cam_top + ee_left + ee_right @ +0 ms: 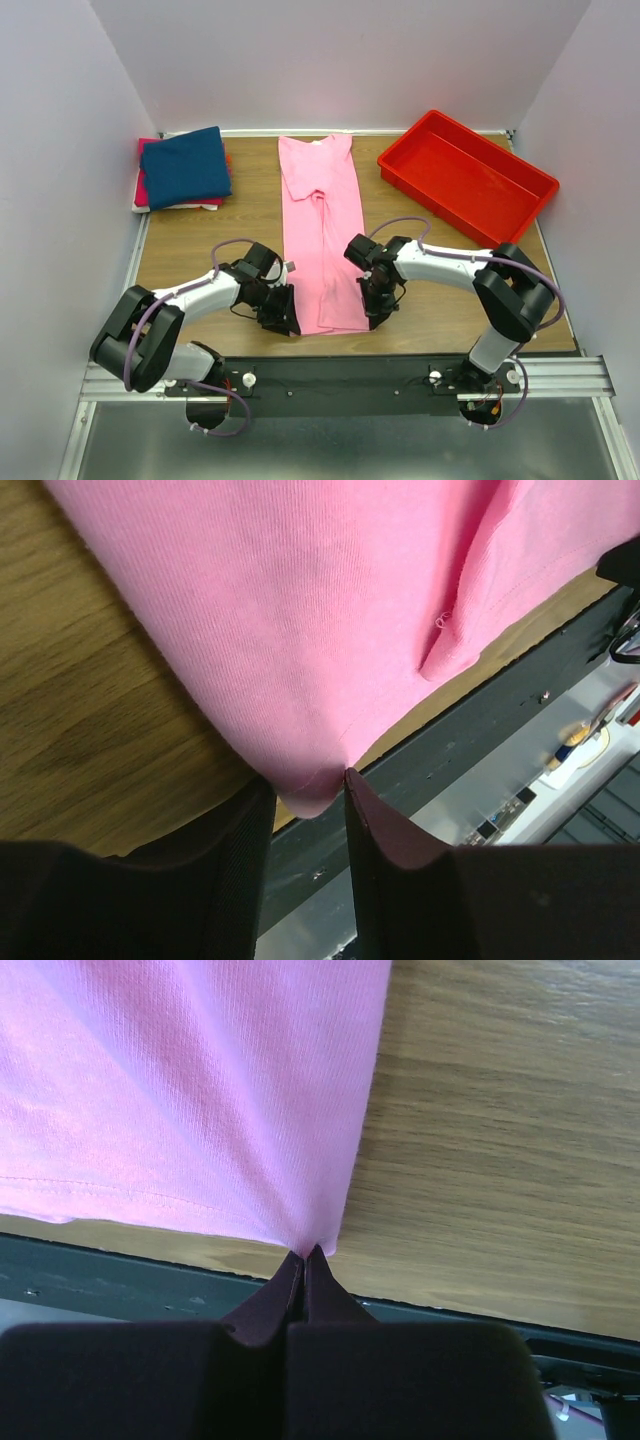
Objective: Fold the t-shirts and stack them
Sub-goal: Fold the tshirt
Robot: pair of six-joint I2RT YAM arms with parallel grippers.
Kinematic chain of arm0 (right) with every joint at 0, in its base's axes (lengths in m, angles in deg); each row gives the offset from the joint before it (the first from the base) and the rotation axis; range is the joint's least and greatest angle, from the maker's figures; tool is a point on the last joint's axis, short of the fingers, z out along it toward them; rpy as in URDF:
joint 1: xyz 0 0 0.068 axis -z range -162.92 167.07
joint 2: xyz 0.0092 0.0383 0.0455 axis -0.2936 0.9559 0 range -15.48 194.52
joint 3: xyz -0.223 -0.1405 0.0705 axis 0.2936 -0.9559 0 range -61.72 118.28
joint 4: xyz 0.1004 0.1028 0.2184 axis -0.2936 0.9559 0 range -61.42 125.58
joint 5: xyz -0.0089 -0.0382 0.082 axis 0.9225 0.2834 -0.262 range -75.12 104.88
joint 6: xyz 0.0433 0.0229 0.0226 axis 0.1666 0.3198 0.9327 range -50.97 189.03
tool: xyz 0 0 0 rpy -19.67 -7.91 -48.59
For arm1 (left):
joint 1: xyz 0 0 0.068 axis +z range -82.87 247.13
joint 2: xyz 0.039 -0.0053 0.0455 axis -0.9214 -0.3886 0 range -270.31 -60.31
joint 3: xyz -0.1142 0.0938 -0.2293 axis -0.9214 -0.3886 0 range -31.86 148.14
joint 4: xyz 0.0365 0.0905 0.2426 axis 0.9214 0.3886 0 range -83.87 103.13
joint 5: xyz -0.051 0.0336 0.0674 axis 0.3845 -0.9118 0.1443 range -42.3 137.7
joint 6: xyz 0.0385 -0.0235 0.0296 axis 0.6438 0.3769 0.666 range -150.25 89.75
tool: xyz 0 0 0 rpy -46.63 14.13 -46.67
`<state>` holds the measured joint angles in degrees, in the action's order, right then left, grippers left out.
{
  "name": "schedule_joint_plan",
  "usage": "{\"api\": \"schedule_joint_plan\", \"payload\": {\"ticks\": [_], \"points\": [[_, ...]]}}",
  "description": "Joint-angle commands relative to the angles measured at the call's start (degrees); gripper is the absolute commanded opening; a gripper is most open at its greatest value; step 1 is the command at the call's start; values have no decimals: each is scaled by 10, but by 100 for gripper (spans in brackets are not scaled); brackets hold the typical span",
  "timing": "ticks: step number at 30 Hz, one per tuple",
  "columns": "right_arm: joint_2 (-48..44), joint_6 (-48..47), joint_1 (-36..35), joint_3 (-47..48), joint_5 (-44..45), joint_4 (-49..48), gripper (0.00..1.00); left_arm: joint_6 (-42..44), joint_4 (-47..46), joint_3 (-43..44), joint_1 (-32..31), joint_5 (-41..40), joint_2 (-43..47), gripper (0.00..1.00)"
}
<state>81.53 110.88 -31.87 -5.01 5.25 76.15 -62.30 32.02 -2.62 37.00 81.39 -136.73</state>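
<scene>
The wooden table (200,235) fills the middle of the overhead view. On it the pink t-shirt (322,230) lies as a long narrow strip down the centre, collar toward the top of the frame and hem at the bottom edge. The red tray (465,180) sits at upper right, and the stack of folded shirts (185,168), navy on top, sits at upper left. The cloth looks light, thin and limp. It will likely sag and drag between two hold points, so the bottom hem corners are the sensible grips. The left gripper (308,780) stands at the lower-left corner with its jaws partly apart. The cloth tip is tucked between them and does not look clamped. The right gripper (305,1252) is pinched fully together on the lower-right corner, with only a sliver of fabric in its tips.
</scene>
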Motion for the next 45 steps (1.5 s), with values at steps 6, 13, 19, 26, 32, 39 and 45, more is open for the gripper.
{"api": "schedule_joint_plan", "payload": {"ticks": [6,13,19,26,32,39,45], "points": [[-20,15,-2,-11,22,15,1,6,12,-17,-19,-71,-32,29],[-36,31,-1,-31,40,23,2,1,9,-17,-34,-77,-43,15],[-53,40,9,-46,51,28,5,-6,18,-16,-41,-91,-43,0],[-58,40,12,-57,56,30,10,-10,21,-16,-46,-94,-39,0],[-73,47,14,-67,58,31,29,-11,21,-17,-50,-95,-37,0],[-108,56,15,-63,58,36,51,-9,21,-15,-53,-95,-23,0],[-114,32,20,-24,53,19,58,-7,20,-15,-54,-94,-21,0]]}}
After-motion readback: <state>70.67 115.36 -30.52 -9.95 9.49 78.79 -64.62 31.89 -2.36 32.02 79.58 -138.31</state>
